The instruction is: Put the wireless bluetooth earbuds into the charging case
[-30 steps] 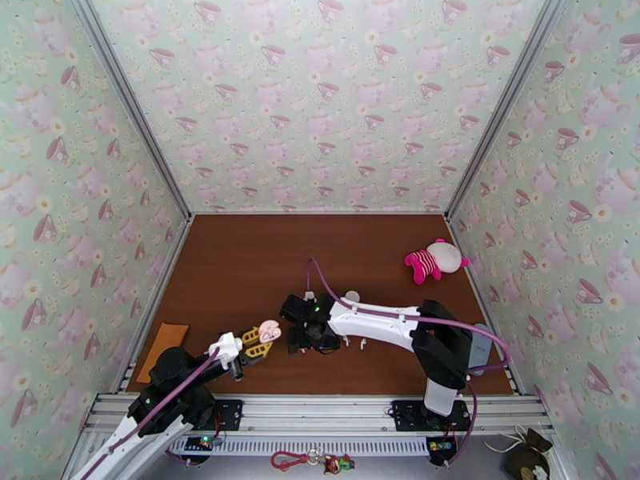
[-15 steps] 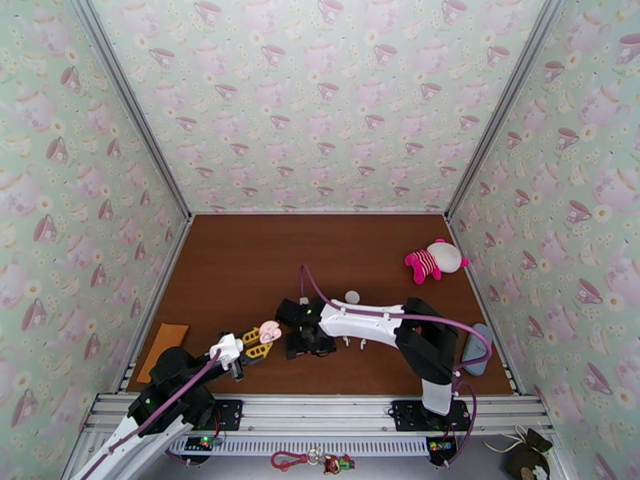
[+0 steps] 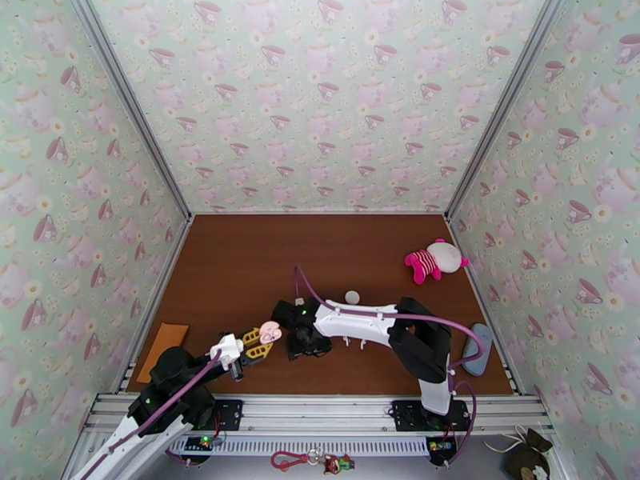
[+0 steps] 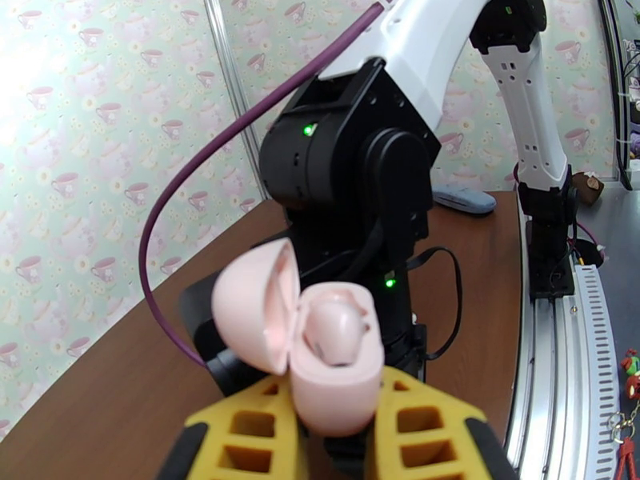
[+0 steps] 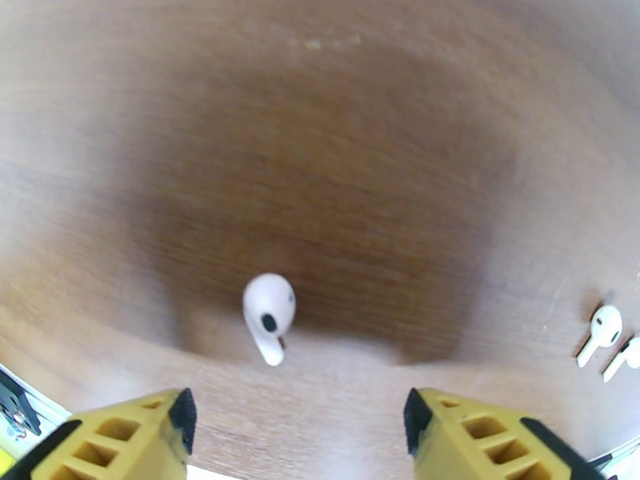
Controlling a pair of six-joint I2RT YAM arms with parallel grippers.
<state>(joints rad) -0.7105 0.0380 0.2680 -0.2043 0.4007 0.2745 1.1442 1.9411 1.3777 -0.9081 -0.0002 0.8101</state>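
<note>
Brown table [image 3: 240, 266]. Right hand [image 5: 296, 414] sits low over it, yellow fingers apart, gripping nothing. Left hand [image 4: 336, 430] is near the table's front edge, clamped on the pink charging case [image 4: 328, 354], lid hinged open, just left of the right hand. One white earbud [image 5: 269, 310] lies on the table between the right fingers, touching neither. Two more earbuds [image 5: 606, 328] lie side by side off to its right.

— The case?
— The pink charging case [image 4: 332, 358] sits upright, lid swung open, pinched between the left fingers [image 4: 240, 426].
— Earbuds?
— A white earbud [image 5: 268, 307] lies between the right fingers [image 5: 128, 434], untouched. Two more earbuds [image 5: 606, 328] lie off to their right.
</note>
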